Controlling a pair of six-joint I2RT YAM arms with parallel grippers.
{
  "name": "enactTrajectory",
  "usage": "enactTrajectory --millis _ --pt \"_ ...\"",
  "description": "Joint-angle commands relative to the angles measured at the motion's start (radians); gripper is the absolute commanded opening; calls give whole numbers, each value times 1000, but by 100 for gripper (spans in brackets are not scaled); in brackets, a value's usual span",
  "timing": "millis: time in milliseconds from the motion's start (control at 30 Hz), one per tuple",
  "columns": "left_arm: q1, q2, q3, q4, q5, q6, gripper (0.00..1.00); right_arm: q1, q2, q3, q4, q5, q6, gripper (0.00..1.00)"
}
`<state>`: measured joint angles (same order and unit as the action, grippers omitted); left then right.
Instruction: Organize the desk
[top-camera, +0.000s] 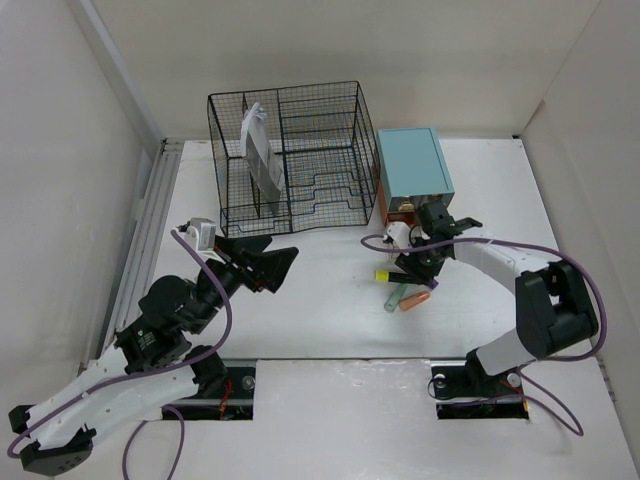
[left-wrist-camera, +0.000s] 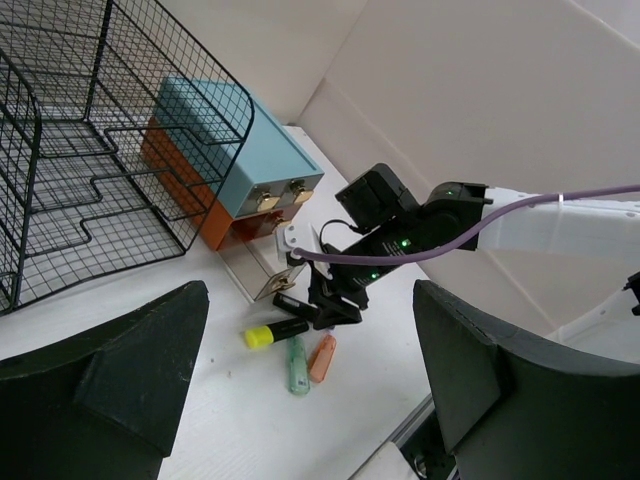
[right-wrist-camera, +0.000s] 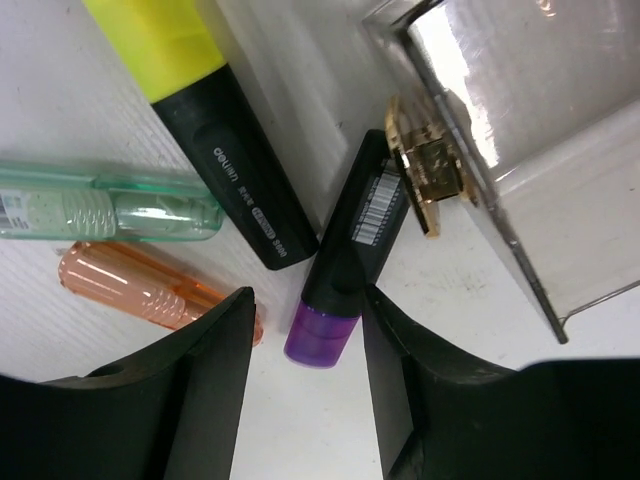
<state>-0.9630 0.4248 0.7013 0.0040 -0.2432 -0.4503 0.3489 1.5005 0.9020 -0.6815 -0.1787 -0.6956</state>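
Note:
On the white desk (top-camera: 320, 335) several markers lie in a loose cluster. The purple-capped black marker (right-wrist-camera: 350, 250) lies flat with its cap between the fingers of my right gripper (right-wrist-camera: 308, 300). That gripper is open, with a gap on the left side of the cap. Beside it lie a yellow highlighter (right-wrist-camera: 215, 140), a green pen (right-wrist-camera: 110, 205) and an orange pen (right-wrist-camera: 150, 290). From above, the right gripper (top-camera: 415, 268) hides most of the purple marker. My left gripper (top-camera: 275, 262) hovers left of centre, wide open and holding nothing.
A black wire-mesh organizer (top-camera: 290, 160) stands at the back with a pale folded item (top-camera: 262, 150) upright inside. To its right is the teal drawer box (top-camera: 412, 165), its clear drawer (right-wrist-camera: 520, 130) pulled out close to the markers. A grey rail (top-camera: 150, 220) runs along the left edge.

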Motion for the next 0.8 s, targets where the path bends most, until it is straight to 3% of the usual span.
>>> enactTrajectory --millis 0,767 --pt "-6 -12 1 50 7 12 81 10 9 3 72 2 36 53" --pt "-6 -21 1 40 7 12 81 -37 69 -25 92 71 30 54"
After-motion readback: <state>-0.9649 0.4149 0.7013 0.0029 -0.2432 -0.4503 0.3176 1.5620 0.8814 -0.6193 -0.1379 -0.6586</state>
